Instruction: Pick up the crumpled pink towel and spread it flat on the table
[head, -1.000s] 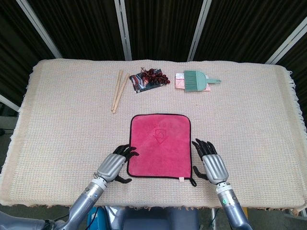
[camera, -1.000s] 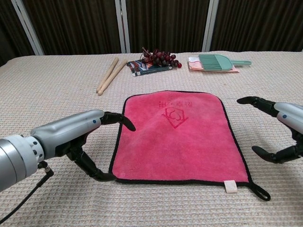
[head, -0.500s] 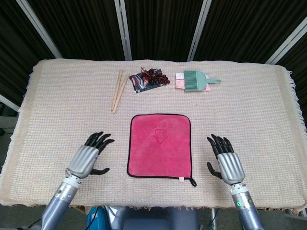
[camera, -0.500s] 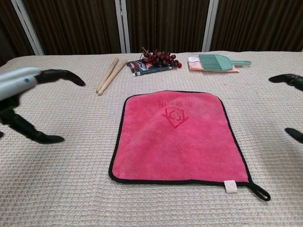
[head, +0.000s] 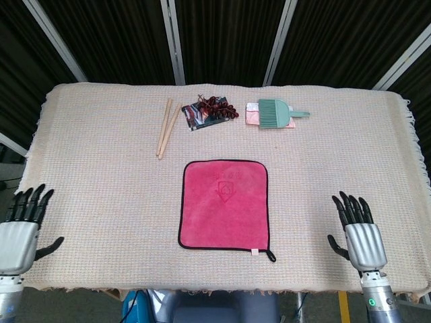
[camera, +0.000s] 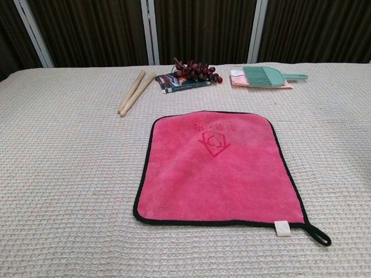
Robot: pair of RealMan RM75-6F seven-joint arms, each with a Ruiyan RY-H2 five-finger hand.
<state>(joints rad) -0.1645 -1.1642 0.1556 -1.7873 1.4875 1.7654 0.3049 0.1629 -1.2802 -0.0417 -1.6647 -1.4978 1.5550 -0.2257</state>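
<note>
The pink towel (head: 224, 204) (camera: 219, 165) with its black edging lies spread flat in the middle of the table, a small hang loop at its near right corner. My left hand (head: 21, 225) hovers at the table's near left edge, fingers spread, holding nothing. My right hand (head: 359, 231) is at the near right, also spread and holding nothing. Both hands are well apart from the towel. Neither hand shows in the chest view.
At the far side lie a pair of wooden sticks (head: 168, 126) (camera: 132, 91), a bunch of dark grapes on a packet (head: 211, 110) (camera: 190, 73), and a green brush on a pink pad (head: 275, 114) (camera: 264, 76). A beige woven cloth (head: 101, 168) covers the table.
Both hands have drawn away from the towel's near corners, outward toward the table's left and right sides. They have left the chest view. The towel has stayed flat and still.
</note>
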